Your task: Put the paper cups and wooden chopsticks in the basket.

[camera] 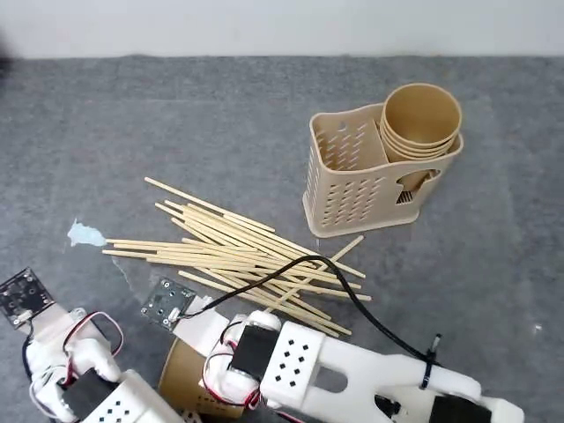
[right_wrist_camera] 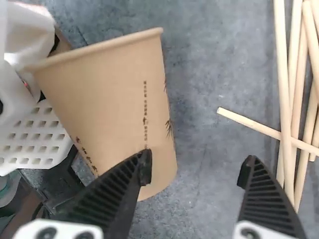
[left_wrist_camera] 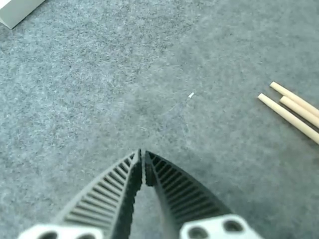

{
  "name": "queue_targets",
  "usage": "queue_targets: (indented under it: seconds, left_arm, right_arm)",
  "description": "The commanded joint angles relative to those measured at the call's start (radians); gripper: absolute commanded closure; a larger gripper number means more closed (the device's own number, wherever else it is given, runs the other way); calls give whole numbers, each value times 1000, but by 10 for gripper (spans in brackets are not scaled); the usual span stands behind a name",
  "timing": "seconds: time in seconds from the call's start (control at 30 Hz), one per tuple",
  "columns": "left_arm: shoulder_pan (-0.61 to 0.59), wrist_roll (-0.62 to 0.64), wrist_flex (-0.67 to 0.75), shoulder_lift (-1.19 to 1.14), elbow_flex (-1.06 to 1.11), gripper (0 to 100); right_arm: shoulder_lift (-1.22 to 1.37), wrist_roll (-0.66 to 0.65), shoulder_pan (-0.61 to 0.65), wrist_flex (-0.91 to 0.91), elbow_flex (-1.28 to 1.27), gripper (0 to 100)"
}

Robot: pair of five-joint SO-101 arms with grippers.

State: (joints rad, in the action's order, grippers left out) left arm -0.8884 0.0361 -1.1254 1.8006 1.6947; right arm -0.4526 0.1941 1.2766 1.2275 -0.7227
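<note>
Poises the right gripper [right_wrist_camera: 197, 167], spread wide, beside the loose paper cup [right_wrist_camera: 109, 99] near the arm bases, apparently to straddle it, with the left gripper [left_wrist_camera: 143, 159] pinched shut and empty and the wooden chopsticks [camera: 238, 256] heaped short of the basket [camera: 344, 123].

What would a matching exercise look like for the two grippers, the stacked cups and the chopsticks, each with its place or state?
Things:
1 left gripper
2 right gripper
3 stacked cups
4 chopsticks

Places or states:
A in the basket
B open
C spread on the table
D shut

Pairs: 1-D, 2-B, 3-A, 4-C.
</note>
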Motion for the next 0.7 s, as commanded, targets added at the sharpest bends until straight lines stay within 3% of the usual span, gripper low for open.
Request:
queue_targets:
  seconds: [0.0,0.4,0.67]
  left_arm:
    - [-3,-5,-3,14,-12,987]
    - [169,-5,-3,15,-105,987]
    - [404,-5,-44,11,-163,987]
  right_arm:
    - [-18,9,-31,10,9,697]
    - [-337,-23,-331,243,153,698]
    - [-587,-49,-593,331,153,699]
